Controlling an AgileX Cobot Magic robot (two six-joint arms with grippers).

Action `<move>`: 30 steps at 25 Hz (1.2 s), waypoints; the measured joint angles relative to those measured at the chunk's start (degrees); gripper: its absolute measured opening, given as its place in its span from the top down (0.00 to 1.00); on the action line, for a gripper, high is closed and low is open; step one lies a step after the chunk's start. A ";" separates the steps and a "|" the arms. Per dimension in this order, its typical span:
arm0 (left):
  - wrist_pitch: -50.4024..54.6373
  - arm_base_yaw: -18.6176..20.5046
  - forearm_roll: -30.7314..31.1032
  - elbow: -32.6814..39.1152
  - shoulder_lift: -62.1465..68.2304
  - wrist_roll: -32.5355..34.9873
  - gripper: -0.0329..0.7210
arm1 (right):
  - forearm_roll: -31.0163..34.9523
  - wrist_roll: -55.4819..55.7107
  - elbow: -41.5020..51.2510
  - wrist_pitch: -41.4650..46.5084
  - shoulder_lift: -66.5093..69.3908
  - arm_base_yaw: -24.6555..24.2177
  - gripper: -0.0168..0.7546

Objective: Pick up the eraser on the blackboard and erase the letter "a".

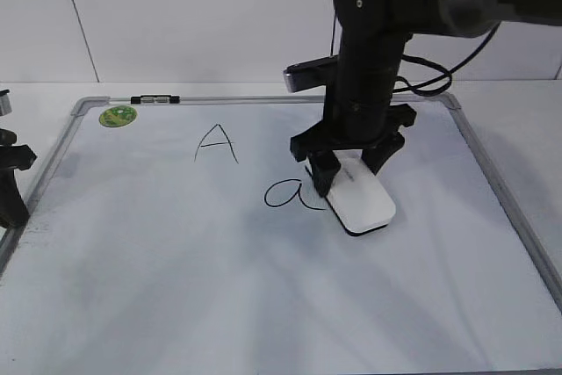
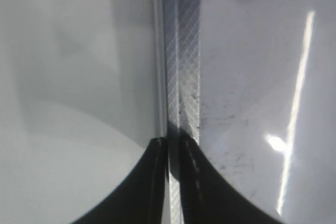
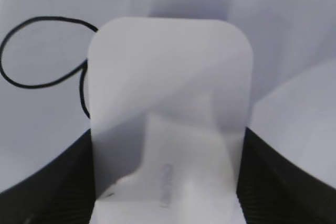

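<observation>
On the blackboard (image 1: 263, 296), one eraser (image 1: 362, 199) is lying flat just right of centre, and the right gripper (image 1: 353, 162) is clamping it by its long sides, one finger on each flank. Right wrist view is confirming that: the eraser (image 3: 168, 108) is sitting between two black fingers (image 3: 278, 182), grey lettering on top.

Two marker letters are showing on the board: one capital "A" (image 1: 216, 143) at about 10 o'clock from the eraser, and one letter "a" (image 1: 287, 193) just at its 9 o'clock. The eraser's left edge is overlapping the tail side of the "a"; the oval loop (image 3: 39, 51) is lying clear of it.

One green sticker (image 1: 118, 116) is sitting at the board's far-left corner, with one small black-and-silver clip (image 1: 154, 99) on the top frame just beside it.

Left gripper (image 1: 10, 183) is hanging at the board's left edge, well apart from the eraser. Its wrist view is showing two dark fingers (image 2: 142, 182) straddling the silver frame (image 2: 184, 66) with only a narrow gap between them; the gripper is closed.
</observation>
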 joint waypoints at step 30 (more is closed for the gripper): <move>0.22 0.00 0.61 -0.10 0.00 0.00 0.87 | -0.26 -3.09 -16.01 1.65 10.94 11.40 0.28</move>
